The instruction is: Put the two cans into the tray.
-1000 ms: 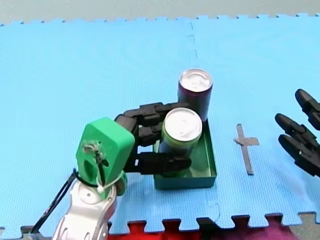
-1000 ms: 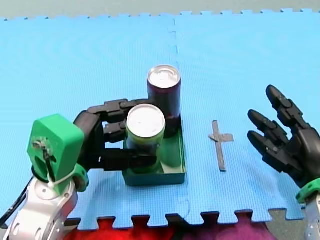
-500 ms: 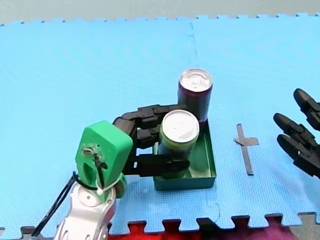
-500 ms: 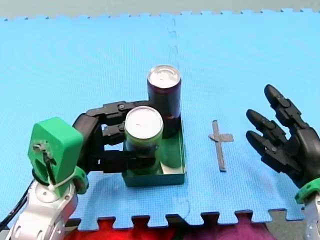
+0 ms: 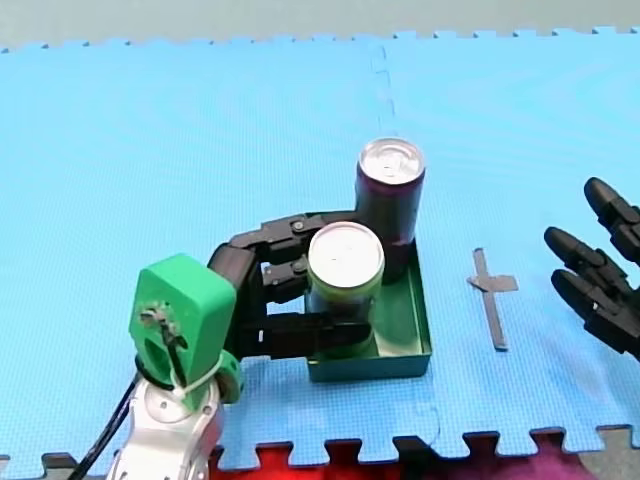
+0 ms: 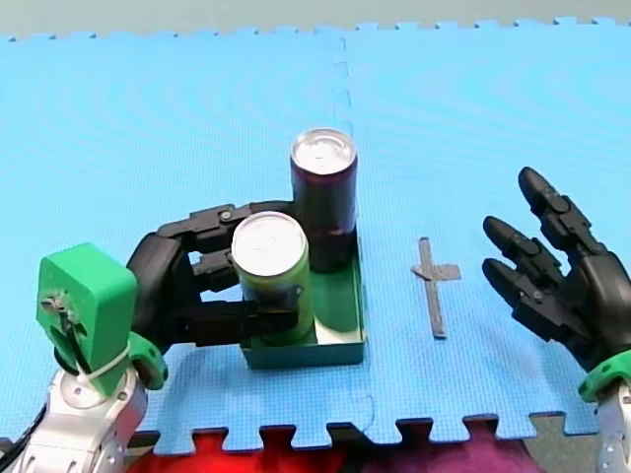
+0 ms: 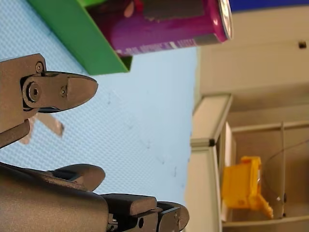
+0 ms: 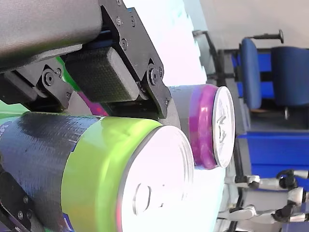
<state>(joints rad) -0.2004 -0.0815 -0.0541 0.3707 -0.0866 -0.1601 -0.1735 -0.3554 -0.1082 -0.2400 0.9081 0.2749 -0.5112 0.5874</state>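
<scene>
A green tray point(image 5: 415, 330) lies on the blue foam mat. A purple can point(image 5: 390, 195) stands upright at the tray's far end. My left hand point(image 5: 290, 290) comes in from the near left and is shut on a green can point(image 5: 345, 275), held upright at the tray's left wall. The thumb hides the can's bottom, so I cannot tell whether it touches the tray floor. In the second wrist view the green can point(image 8: 96, 169) sits between black fingers, with the purple can point(image 8: 207, 125) behind it. My right hand point(image 6: 552, 286) hovers over the mat, right of the tray, holding nothing.
A grey tape cross point(image 5: 492, 295) is stuck on the mat between the tray and my right hand. The mat's jagged near edge point(image 5: 450, 445) borders red and magenta flooring. The first wrist view shows the purple can point(image 7: 164, 24) and the tray wall point(image 7: 72, 34).
My left hand has drawn the green can a little to the left, away from the purple can and towards the tray's left wall. The right hand has barely shifted.
</scene>
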